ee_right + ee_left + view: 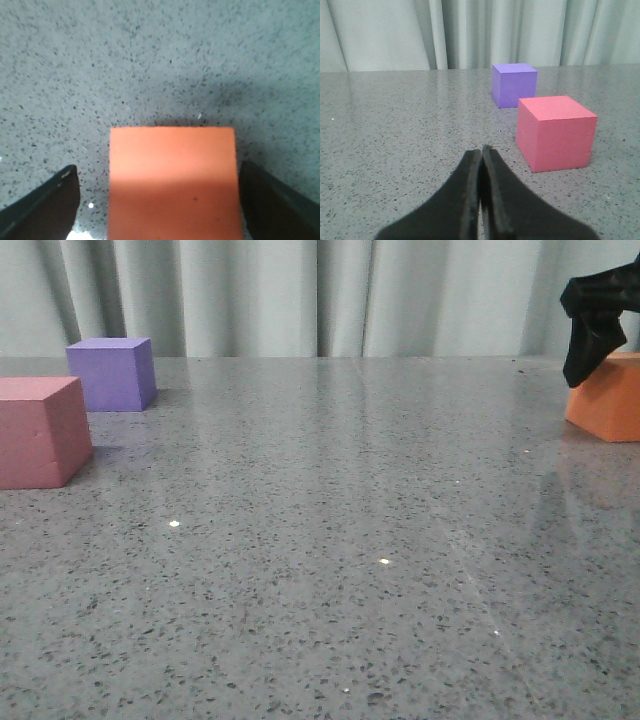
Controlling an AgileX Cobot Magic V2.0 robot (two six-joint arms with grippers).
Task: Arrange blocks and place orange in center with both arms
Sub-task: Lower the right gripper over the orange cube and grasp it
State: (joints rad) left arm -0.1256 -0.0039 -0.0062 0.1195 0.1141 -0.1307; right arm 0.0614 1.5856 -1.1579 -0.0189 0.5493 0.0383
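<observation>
The orange cube (610, 400) sits on the table at the far right, cut by the frame edge. My right gripper (592, 345) hangs just above it. In the right wrist view the orange cube (172, 180) lies between the spread fingers (45, 205), with a gap on one side, so the gripper (159, 200) is open. The pink-red cube (38, 430) sits at the far left, the purple cube (112, 373) behind it. In the left wrist view my left gripper (481, 155) is shut and empty, low over the table, short of the pink-red cube (555, 132) and the purple cube (514, 84).
The grey speckled table (330, 540) stretches between the left cubes and the orange cube. A pale curtain (320, 295) hangs behind the table's far edge.
</observation>
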